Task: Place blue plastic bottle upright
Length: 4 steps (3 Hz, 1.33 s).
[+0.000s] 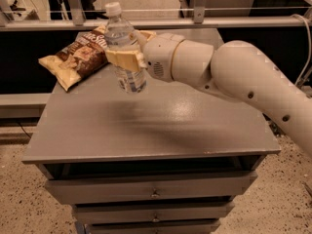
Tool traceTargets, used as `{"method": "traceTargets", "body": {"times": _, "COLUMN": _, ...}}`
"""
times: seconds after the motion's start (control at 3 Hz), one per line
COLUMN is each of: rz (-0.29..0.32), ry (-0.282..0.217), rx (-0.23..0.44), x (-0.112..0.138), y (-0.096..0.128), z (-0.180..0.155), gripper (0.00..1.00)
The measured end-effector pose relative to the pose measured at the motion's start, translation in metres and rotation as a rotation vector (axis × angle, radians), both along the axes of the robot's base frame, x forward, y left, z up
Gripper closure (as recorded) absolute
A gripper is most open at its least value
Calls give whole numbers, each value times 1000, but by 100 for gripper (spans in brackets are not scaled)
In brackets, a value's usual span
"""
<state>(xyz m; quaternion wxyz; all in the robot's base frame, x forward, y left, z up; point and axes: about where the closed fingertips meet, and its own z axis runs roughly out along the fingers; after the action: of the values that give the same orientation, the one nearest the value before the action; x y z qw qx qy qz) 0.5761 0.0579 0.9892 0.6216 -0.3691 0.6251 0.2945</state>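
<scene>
The clear plastic bottle with a white screw cap is held upright over the back left part of the grey cabinet top. My gripper reaches in from the right and is shut on the bottle's middle, its tan fingers covering the label. I cannot tell whether the bottle's base touches the surface or is above it.
A brown snack bag lies at the back left corner, just left of and behind the bottle. My white arm crosses the right side of the top. A railing runs behind, and drawers face front.
</scene>
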Motion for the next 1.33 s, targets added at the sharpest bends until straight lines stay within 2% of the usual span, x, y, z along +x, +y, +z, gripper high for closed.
{"method": "traceTargets", "body": {"times": 0.33, "rz": 0, "ry": -3, "rx": -3, "x": -1, "y": 1, "z": 1, "gripper": 100}}
{"method": "traceTargets", "body": {"times": 0.67, "rz": 43, "ry": -41, "rx": -3, "x": -6, "y": 0, "z": -3, "gripper": 100}}
{"method": "traceTargets", "body": {"times": 1.0, "rz": 111, "ry": -104, "rx": -2, "x": -17, "y": -7, "z": -12, "gripper": 100}}
{"method": "traceTargets", "body": {"times": 1.33, "rz": 149, "ry": -134, "rx": -6, "x": -24, "y": -16, "z": -23, "gripper": 100}}
